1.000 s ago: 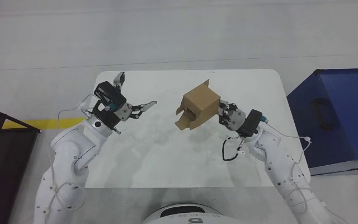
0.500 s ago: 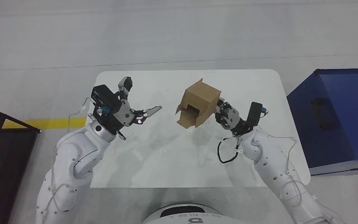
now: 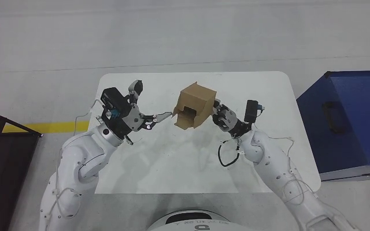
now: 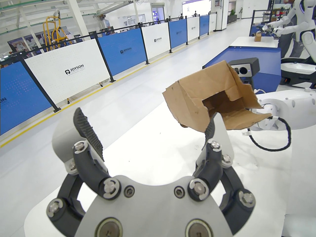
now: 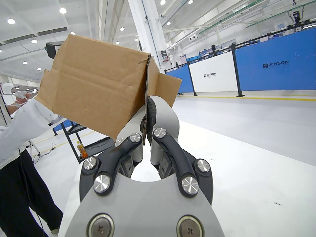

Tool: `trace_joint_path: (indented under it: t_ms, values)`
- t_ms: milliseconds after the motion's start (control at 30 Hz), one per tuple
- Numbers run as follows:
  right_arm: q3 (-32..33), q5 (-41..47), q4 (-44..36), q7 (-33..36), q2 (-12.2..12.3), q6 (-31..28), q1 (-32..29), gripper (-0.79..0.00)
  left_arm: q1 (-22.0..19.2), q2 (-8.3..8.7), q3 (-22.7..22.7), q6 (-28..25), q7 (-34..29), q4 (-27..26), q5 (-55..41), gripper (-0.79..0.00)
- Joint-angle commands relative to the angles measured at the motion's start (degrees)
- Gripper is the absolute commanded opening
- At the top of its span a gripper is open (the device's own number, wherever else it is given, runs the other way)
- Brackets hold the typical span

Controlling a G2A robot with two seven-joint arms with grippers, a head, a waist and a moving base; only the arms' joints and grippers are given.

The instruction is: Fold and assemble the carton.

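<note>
My right pincer [image 5: 147, 110] clamps the carton [image 3: 195, 104] at a wall edge; it seems light and bendable. My left pincer [image 4: 148, 122], spread wide, should take a flap.

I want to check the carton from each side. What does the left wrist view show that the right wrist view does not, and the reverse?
Left wrist view: the open end of the carton, its hollow inside and loose flaps, with the left pincer open in front of it. Right wrist view: the closed outer faces, and the right pincer shut on one cardboard edge. Both: the one brown carton, tilted, held by the right arm.
</note>
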Motion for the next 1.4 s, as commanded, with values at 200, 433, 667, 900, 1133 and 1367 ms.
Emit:
trace_joint_path:
  t_ms: [200, 433, 667, 900, 1133, 1367]
  values:
    - [-0.72, -1.24, -1.97, 0.95, -0.41, -0.19, -0.17, -0.785, -0.78, 0.02, 1.54, -0.07, 0.65, 0.65, 2.23, 0.0]
    - [-1.55, -1.53, -3.83, 1.59, -0.67, -3.02, -0.46, -0.785, -1.15, 0.07, 1.96, -0.08, 0.88, 1.28, 2.21, 0.0]
    - [-1.48, -2.67, -6.06, 2.61, -0.69, -4.94, -1.03, -0.785, -1.29, 0.08, 2.33, 0.35, 1.68, 1.56, 2.39, 0.0]
    - [0.32, -2.26, -4.73, 2.69, -0.58, -4.4, -1.54, -0.785, -0.27, 0.16, 1.38, 0.68, 2.91, 0.58, 0.45, 0.0]
    - [1.23, -2.03, -3.21, 2.79, -0.63, -4.48, -1.63, -0.785, 0.47, 0.55, -0.57, -3.51, 4.08, -1.88, -1.61, 0.0]
    - [0.79, -2.9, -2.19, 3.08, -0.99, -3.61, -1.08, -0.785, -0.77, 1.0, 0.08, -9.95, 4.02, -4.42, 0.93, 0.0]
